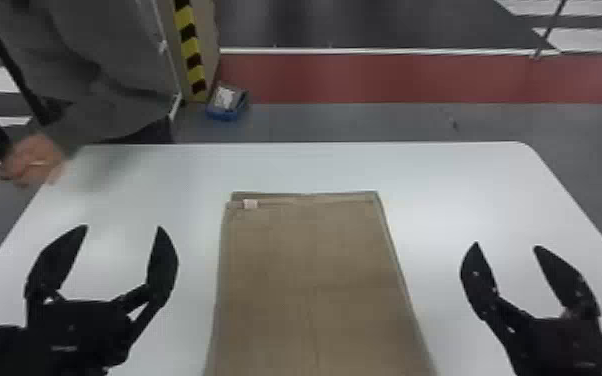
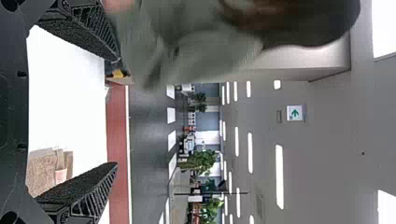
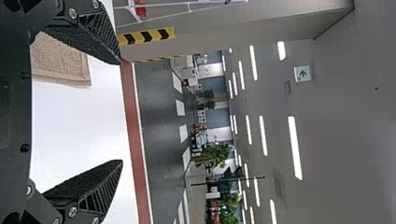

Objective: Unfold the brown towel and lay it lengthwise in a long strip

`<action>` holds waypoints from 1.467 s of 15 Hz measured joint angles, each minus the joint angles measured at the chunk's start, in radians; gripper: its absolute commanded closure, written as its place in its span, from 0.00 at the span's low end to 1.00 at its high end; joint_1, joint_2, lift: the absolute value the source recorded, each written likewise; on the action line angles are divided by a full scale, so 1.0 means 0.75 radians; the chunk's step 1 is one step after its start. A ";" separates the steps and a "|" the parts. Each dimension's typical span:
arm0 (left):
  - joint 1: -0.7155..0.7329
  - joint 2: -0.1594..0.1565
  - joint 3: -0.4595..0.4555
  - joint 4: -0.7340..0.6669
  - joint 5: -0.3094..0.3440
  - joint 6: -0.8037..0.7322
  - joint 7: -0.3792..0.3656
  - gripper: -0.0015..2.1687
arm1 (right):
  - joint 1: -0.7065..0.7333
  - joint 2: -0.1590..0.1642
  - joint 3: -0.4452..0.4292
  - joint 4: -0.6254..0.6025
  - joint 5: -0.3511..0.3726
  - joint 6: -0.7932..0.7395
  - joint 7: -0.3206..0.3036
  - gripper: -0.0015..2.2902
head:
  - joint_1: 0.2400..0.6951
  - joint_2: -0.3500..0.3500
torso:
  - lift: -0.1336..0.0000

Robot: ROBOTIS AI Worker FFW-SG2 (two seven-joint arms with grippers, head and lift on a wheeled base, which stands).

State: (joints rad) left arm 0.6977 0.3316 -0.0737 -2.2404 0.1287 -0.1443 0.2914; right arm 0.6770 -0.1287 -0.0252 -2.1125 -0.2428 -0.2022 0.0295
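Toward the left edge of the counter (image 1: 305, 167), the left tool (image 1: 123, 227) is open and empty; toward the right edge, the right tool (image 1: 506, 245) is open too; between them lies the brown towel (image 1: 310, 250), flat, its pale tag (image 1: 250, 203) facing the far edge's left corner.

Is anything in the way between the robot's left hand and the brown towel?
Nothing that I can see. Only white table lies between the left hand, which is open, and the side of the brown towel nearest to it.
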 measured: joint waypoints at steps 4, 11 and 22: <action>-0.023 0.002 0.000 0.030 0.007 0.019 -0.004 0.04 | -0.024 -0.001 -0.006 0.010 0.009 0.033 0.003 0.07 | 1.00 0.50 | 0.08; -0.157 0.004 -0.037 0.176 0.040 0.020 -0.018 0.07 | -0.181 -0.008 -0.004 0.103 0.032 0.213 0.017 0.08 | 1.00 0.50 | 0.08; -0.546 -0.007 -0.121 0.448 0.190 0.309 -0.205 0.09 | -0.622 -0.008 0.068 0.491 0.167 0.346 0.045 0.09 | 1.00 0.48 | 0.08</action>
State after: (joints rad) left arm 0.2879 0.3261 -0.1642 -1.9041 0.2713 0.0875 0.1374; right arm 0.2102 -0.1350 0.0262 -1.7443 -0.1175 0.0572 0.0630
